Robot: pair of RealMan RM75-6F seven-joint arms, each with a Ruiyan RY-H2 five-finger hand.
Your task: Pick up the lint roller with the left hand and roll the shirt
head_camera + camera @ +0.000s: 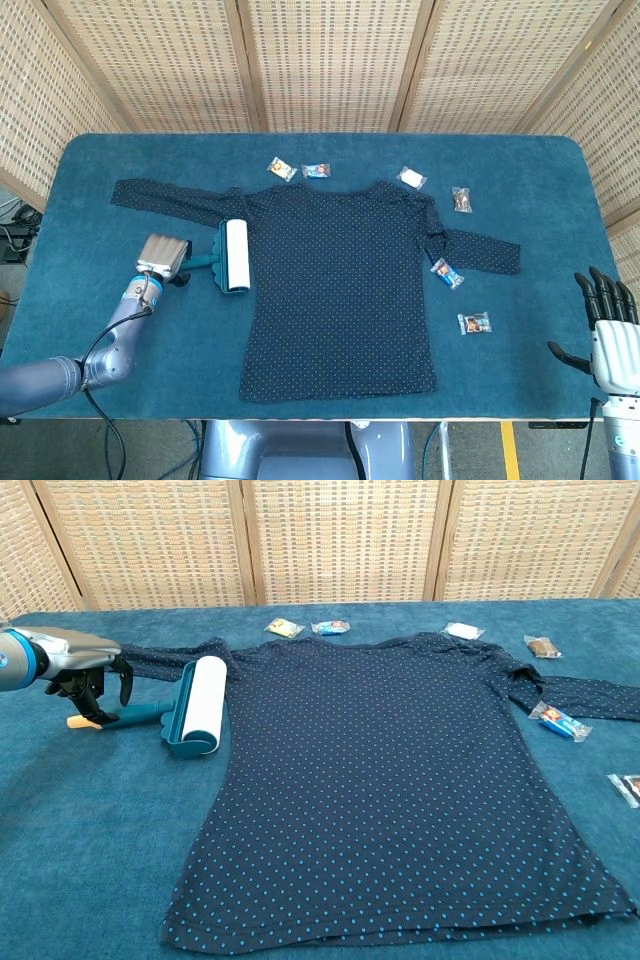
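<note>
Hovering over the lint roller [190, 708] handle, the left hand [85, 670] is seen with fingers curled, beside the dotted shirt [400, 780]; the right hand [610, 335] is held open.

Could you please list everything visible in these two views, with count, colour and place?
shirt: one, dark navy with light blue dots, long-sleeved, spread flat at the table's centre.
lint roller: one, teal handle and frame with white roll, lying at the shirt's left edge, handle pointing left.
snack packets: six small wrapped ones, mixed colours; four beyond the collar and right shoulder, two by the right sleeve, one of them at the sleeve's edge.
table: one, covered in teal cloth.
woven screen: tan panels behind the table.
left hand: silver back, dark fingers, curled over the roller's handle end, nothing held yet.
right hand: dark fingers, spread, at the table's near right corner, holding nothing.
</note>
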